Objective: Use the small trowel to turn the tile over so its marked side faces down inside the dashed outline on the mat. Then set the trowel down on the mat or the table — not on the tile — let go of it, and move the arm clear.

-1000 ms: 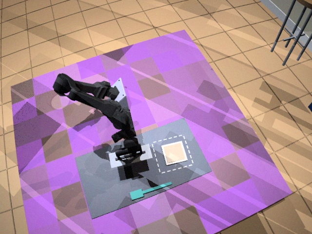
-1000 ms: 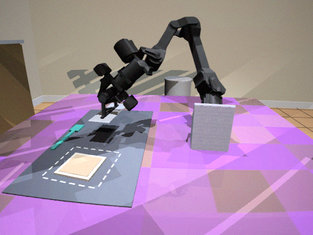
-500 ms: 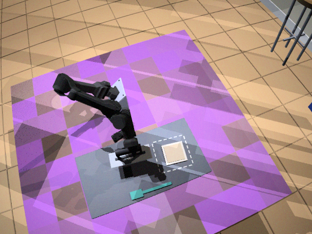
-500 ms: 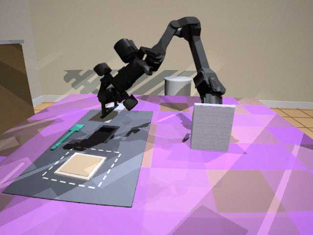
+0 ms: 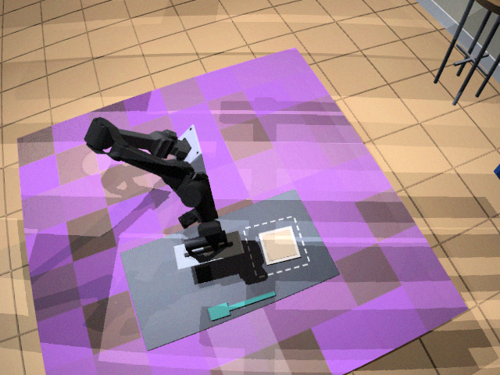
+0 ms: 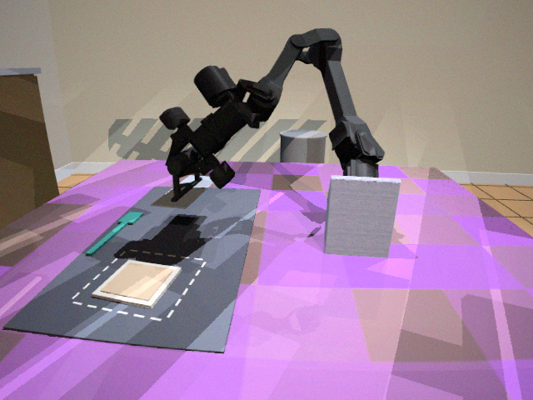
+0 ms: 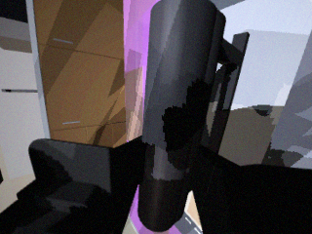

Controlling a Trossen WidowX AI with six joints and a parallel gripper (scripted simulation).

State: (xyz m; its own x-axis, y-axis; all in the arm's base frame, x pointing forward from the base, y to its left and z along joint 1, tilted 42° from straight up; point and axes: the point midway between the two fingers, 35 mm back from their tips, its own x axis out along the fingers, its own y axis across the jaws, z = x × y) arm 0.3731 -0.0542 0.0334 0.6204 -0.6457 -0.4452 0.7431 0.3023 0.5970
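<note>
The tile [image 5: 279, 244] [image 6: 136, 282] lies flat inside the dashed outline [image 5: 308, 258] [image 6: 204, 259], plain face up, so the turn is probably done. The trowel [image 5: 180, 260] [image 6: 196, 181] [image 7: 180, 63] is gripped in the tool [image 5: 210, 245] [image 6: 187, 158] [image 7: 167, 139], held beside the tile, presumably for setting down off it.

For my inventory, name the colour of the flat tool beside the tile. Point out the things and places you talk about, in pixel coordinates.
Teal [image 5: 219, 311] [image 6: 130, 217]; clearest from the top.

Black arm [image 5: 149, 157] [image 6: 340, 86] arched high, forearm slanting down to a closed-in pincer [image 5: 209, 251] [image 6: 185, 189], fingers gripping something.
</note>
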